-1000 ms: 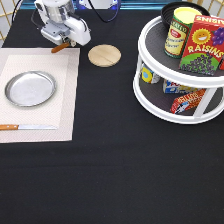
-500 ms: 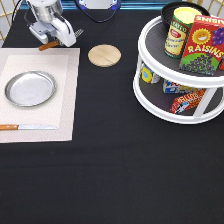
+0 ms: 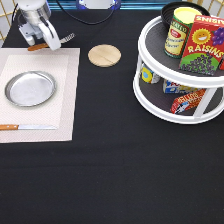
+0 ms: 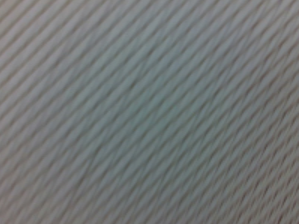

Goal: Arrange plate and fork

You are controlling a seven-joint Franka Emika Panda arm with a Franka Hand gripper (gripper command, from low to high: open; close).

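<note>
Now my gripper (image 3: 44, 44) has swung back toward the mat's (image 3: 67, 90) top edge, clamped on the fork (image 3: 62, 39); the plate (image 3: 30, 88) lies centred.

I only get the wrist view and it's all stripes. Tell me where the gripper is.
Observer: The gripper is at the exterior view's top left, over the top edge of the placemat.
Operator: Report what it holds.
Observer: It is shut on the fork, tines pointing toward the exterior view's right.
Operator: Give me the plate's position.
Observer: The plate lies on the placemat, toward the exterior view's bottom from the gripper.
</note>
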